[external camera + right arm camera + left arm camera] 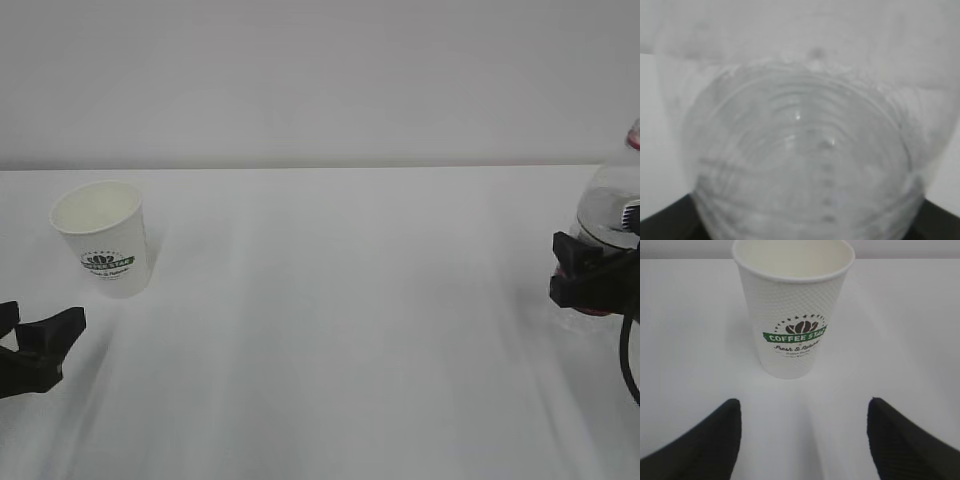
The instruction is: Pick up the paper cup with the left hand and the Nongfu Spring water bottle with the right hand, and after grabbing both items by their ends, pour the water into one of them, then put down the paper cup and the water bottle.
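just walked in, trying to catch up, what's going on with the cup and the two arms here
A two-armed robot is getting ready to handle a paper cup and a clear water bottle. The left gripper is open and sits just short of the cup, which stands upright and untouched on the white table. At the right edge, the right gripper is around the lower part of the bottle; whether it has fully clamped is not clear. Nothing is being poured.
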`<act>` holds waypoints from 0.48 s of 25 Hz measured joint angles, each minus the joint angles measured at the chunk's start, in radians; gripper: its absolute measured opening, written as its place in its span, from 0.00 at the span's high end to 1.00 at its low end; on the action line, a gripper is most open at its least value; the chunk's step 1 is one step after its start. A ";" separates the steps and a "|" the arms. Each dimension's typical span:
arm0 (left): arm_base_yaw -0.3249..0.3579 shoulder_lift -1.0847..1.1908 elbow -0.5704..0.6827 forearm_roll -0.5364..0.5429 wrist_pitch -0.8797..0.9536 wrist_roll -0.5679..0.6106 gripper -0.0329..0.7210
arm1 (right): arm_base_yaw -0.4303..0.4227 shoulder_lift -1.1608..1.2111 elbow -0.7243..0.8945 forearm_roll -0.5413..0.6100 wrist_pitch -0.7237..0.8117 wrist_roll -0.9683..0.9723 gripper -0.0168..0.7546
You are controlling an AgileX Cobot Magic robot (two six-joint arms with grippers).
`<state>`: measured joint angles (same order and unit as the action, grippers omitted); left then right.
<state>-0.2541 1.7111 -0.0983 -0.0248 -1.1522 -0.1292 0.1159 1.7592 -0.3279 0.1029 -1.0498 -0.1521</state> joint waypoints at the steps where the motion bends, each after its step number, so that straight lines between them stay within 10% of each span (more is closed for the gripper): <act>1: 0.000 0.000 0.000 0.000 0.000 0.000 0.20 | 0.000 -0.018 0.002 -0.002 0.016 0.000 0.34; 12: 0.000 0.000 0.000 0.000 0.000 0.000 0.20 | 0.000 -0.232 0.004 -0.052 0.178 -0.002 0.35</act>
<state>-0.2541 1.7111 -0.0983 -0.0248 -1.1522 -0.1292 0.1159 1.5270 -0.3239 0.0507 -0.8722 -0.1536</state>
